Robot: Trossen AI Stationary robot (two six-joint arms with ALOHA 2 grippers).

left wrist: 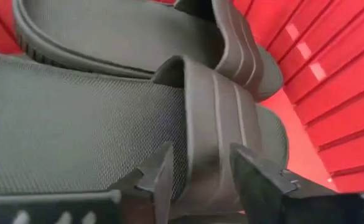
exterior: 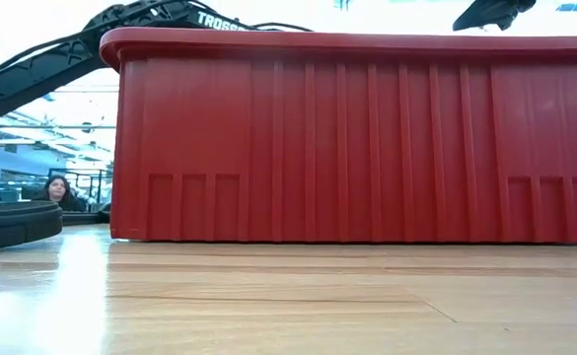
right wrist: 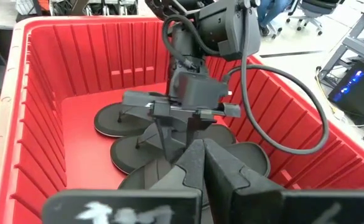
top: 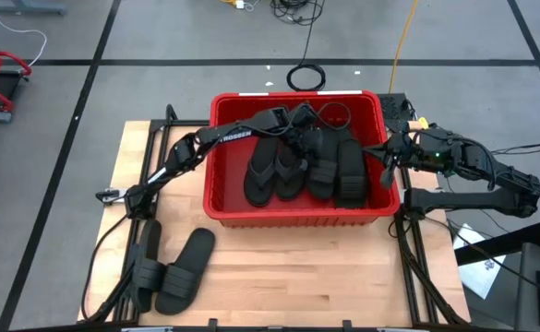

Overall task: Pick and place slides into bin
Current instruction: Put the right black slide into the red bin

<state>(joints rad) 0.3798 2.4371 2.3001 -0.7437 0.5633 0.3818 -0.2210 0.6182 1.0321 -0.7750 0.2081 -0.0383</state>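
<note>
The red bin (top: 297, 218) stands mid-table and holds several black slides (top: 288, 171) lying side by side. My left gripper (top: 308, 129) reaches down into the bin's far half. Its fingers stand astride the ribbed strap of a slide (left wrist: 76, 124). It also shows in the right wrist view (right wrist: 175, 134). My right gripper (top: 387, 159) is shut and empty, just inside the bin's right rim and above it. Two more slides (top: 185, 267) lie flat on the table at the front left. My left gripper has the slide's ribbed strap (left wrist: 210, 118) between its two fingers, one finger at each edge of the strap. The fingers come from above, pointing down into the bin. The slide lies tilted against another slide (left wrist: 126, 31); whether it is lifted I cannot tell.
The bin's red ribbed walls (right wrist: 38, 93) close in around my left gripper. In the low view the bin's near wall (exterior: 367, 138) fills the picture, with a slide (exterior: 12, 225) on the table to its left. Bare wood lies in front of the bin.
</note>
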